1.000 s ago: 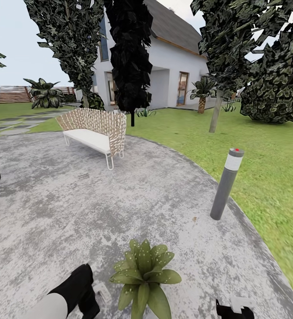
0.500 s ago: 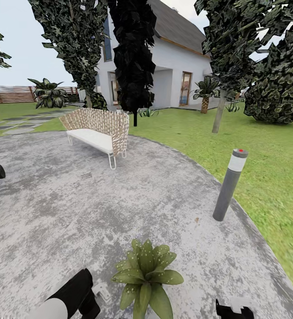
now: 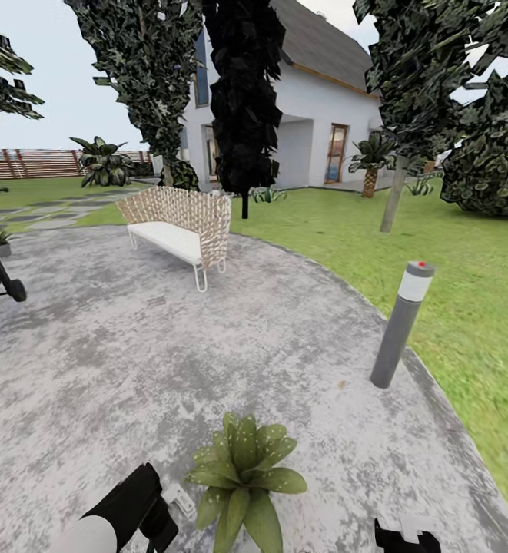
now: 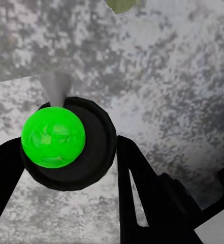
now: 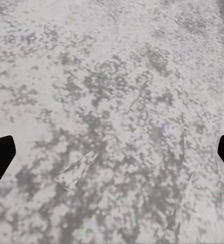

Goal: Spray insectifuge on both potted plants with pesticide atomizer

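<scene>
One potted plant [image 3: 242, 476] stands on the grey paving [image 3: 131, 346] just beside the left gripper [image 4: 71, 152], on that arm's inner side, so the left arm is much the nearer. That gripper's jaws are closed around the pesticide atomizer [image 4: 66, 142], seen end-on, its green cap toward the camera. The right gripper [image 5: 112, 152] hangs wide open and empty over bare paving.

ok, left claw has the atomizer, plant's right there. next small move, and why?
Probably swing the left claw a little toward the potted plant and spray. The pesticide atomizer sits between its fingers, the nozzle faces bare paving, with just a leaf tip at the frame edge. The leaves carry a few pale specks, far from covered.
</scene>
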`<state>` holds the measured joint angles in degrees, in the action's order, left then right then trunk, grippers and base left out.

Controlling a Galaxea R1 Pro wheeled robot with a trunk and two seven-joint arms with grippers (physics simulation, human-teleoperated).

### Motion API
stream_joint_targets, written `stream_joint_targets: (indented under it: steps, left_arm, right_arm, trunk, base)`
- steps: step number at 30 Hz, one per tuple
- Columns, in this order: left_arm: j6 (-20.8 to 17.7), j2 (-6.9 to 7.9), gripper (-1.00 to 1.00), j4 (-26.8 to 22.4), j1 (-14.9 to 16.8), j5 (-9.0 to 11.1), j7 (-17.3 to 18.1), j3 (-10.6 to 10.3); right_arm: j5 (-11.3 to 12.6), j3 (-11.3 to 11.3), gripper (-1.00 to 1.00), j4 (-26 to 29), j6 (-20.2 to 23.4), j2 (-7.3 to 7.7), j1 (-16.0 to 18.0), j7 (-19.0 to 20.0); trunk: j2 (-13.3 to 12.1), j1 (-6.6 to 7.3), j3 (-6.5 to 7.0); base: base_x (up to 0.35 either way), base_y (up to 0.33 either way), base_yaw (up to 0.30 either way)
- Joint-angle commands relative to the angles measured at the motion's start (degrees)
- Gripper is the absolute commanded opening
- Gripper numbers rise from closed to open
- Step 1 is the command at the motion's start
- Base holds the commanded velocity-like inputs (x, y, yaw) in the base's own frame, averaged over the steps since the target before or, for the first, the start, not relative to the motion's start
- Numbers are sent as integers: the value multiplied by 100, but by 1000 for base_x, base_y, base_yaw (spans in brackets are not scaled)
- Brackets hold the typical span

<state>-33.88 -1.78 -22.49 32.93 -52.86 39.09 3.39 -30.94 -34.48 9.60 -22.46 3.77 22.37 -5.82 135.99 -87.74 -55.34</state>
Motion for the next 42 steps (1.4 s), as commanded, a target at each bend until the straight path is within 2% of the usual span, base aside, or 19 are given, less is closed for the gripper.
stream_joint_targets:
  steps: [1, 20, 42]
  left_arm:
    - [-31, -6, -100, -10, 3, -41, 37, 43]
    - [-31, -13, -100, -10, 3, -34, 37, 56]
    - [-31, -6, -100, -10, 3, -34, 37, 57]
  right_arm:
    - [-61, -33, 100, -10, -22, 1, 4, -24]
    - [-53, -34, 100, -10, -22, 1, 4, -24]
    - [-52, -41, 100, -2, -31, 0, 4, -24]
  trunk:
    - [3, 3, -5]
    - [3, 3, -5]
    - [3, 3, -5]
  base:
    - [-99, -159, 266]
    - [-5, -9, 274]
    - [-89, -88, 103]
